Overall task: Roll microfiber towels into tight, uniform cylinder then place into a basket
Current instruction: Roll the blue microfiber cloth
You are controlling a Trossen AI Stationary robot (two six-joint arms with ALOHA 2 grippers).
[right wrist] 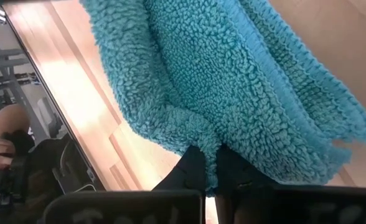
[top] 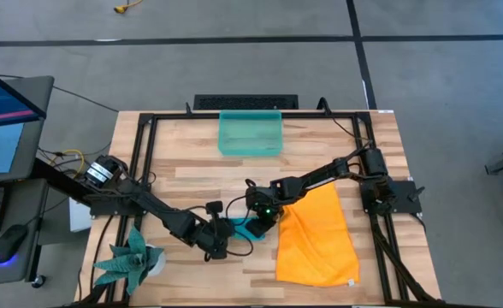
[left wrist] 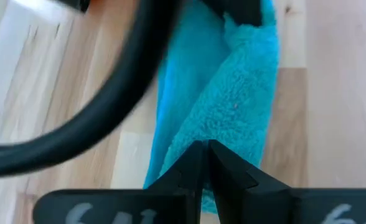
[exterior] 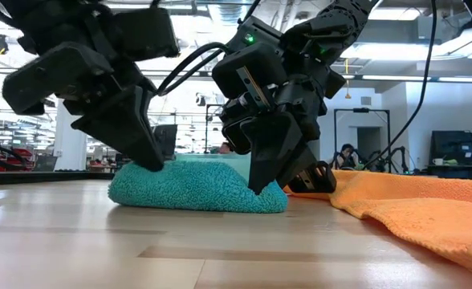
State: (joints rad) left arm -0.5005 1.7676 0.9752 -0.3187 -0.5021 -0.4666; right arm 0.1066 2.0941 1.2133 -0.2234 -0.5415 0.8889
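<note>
The teal-blue microfiber towel (top: pixel 248 228) lies bunched in a low, partly rolled lump (exterior: pixel 196 191) on the wooden table, near the middle of its front half. My left gripper (exterior: pixel 152 160) is shut at the lump's left end and my right gripper (exterior: pixel 266 183) is shut at its right end. The larger orange towel (top: pixel 316 238) lies spread flat to the right, its edge next to the right gripper. The translucent teal-green basket (top: pixel 251 134) stands at the table's far middle. My left gripper is shut on nothing just above the teal towel's left end, slanting down from the table's left. The towel below lies slack on the table. My right gripper pinches a bunched fold of the teal towel (right wrist: pixel 192 134) at its right end between the fingertips (right wrist: pixel 192 163), slanting down from the table's right. The cloth gathers into a pucker at the tips. The towel's bulk rests on the table.
A green spiky plant (top: pixel 133 257) stands at the near left corner. A black metal frame (top: pixel 145 145) runs around the tabletop. Bare wood lies between the towels and the basket. People show in the room beyond the table.
</note>
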